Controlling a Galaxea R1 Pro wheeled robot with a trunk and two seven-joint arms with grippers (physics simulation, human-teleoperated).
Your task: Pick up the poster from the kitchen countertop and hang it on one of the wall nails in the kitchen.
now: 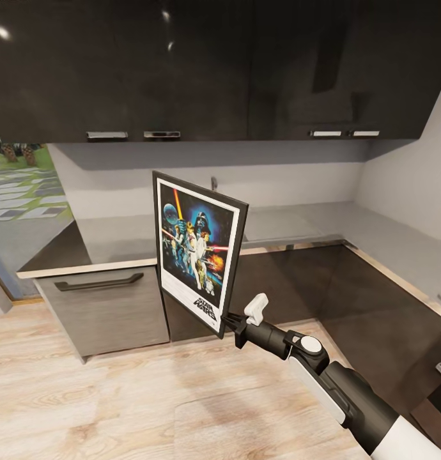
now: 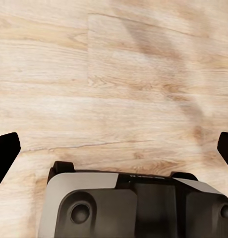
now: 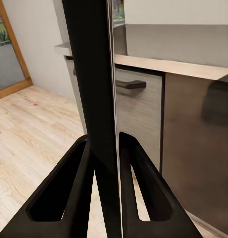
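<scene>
The right gripper (image 1: 233, 324) has its jaws clamped on the lower corner of the poster (image 1: 198, 246), holding it upright in the air before the kitchen counter (image 1: 118, 236), above the plank floor (image 1: 118, 396). The left gripper (image 2: 114, 148) hangs over the floor, jaws spread wide, holding nothing.

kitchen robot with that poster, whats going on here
The robot's right end effector is shut on the lower corner of the poster, holding it upright in the air in front of the kitchen countertop. The right wrist view shows both fingers pressed against the frame's thin edge. The left end effector hangs open over the wooden floor, holding nothing. I can't make out a wall nail.
</scene>
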